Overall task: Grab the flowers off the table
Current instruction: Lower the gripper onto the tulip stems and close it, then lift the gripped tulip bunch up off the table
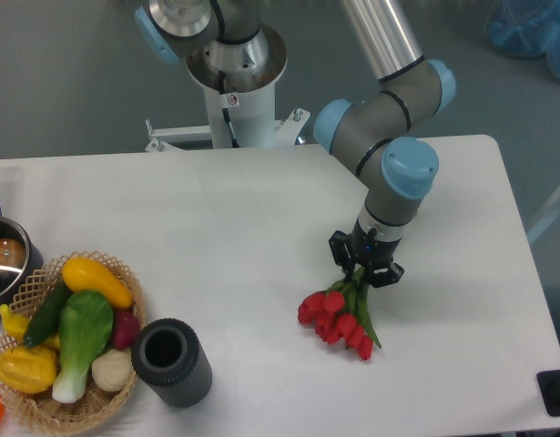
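The flowers [337, 320], a small bunch of red tulips with green stems and leaves, lie on the white table [261, 228] right of centre, heads pointing toward the front. My gripper [361, 278] points down over the stem end of the bunch. Its dark fingers sit on either side of the green stems and appear closed on them. The stems' upper ends are hidden by the fingers. I cannot tell whether the bunch rests on the table or is slightly lifted.
A wicker basket [116, 391] of green, yellow and purple vegetables stands at the front left. A dark grey cylindrical cup [170, 361] stands beside it. A metal pot [2, 264] sits at the left edge. The arm's base [234, 82] is at the back.
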Controlling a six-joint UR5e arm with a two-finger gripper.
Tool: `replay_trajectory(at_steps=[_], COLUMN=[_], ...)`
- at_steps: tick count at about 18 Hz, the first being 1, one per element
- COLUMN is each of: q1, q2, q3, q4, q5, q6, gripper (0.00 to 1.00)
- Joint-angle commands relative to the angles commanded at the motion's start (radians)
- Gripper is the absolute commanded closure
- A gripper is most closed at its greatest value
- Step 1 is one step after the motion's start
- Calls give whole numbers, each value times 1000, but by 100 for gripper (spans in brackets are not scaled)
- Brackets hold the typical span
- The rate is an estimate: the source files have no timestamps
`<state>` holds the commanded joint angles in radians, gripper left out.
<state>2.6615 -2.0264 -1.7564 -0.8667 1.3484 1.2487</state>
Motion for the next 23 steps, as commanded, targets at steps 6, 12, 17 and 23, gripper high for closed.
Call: replay_trajectory(at_steps=[6, 12, 17, 23], q1=[24, 43, 40, 29], q2=[17, 61, 61, 75], q3=[25, 106, 210, 333], q4=[0, -20, -119, -306], q5=[-2, 0, 2, 95], q6=[9, 12, 12, 15], gripper=[100, 100, 100, 100])
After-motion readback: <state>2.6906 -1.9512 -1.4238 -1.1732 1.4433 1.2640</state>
